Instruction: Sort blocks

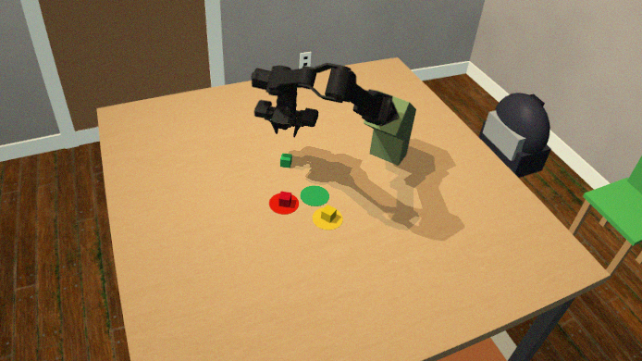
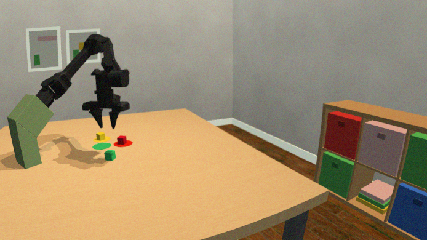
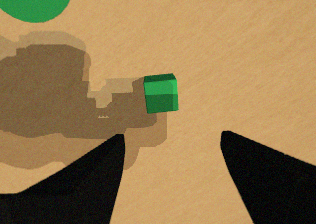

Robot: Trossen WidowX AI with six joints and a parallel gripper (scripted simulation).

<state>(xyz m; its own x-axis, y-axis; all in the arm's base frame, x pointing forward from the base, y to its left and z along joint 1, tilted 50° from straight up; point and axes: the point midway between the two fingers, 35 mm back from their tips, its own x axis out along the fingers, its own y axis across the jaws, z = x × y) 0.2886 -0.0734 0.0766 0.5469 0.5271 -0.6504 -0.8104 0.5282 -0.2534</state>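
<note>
A green block (image 1: 285, 160) lies on the bare table top, outside the green circle (image 1: 314, 195), which has nothing on it. It also shows in the exterior view (image 2: 109, 155) and in the wrist view (image 3: 161, 93), just ahead of my fingertips. A red block (image 1: 285, 198) sits inside the red circle (image 1: 281, 207). A yellow block (image 1: 328, 214) sits inside the yellow circle (image 1: 326, 222). My gripper (image 1: 285, 130) hangs open and empty well above the table, over the green block; it also shows in the exterior view (image 2: 106, 125).
The arm's green base (image 1: 392, 131) stands on the table to the right of the blocks. A grey and black device (image 1: 519, 131) and a green chair (image 1: 615, 205) stand on the floor right of the table. A shelf with coloured bins (image 2: 375, 158) stands apart.
</note>
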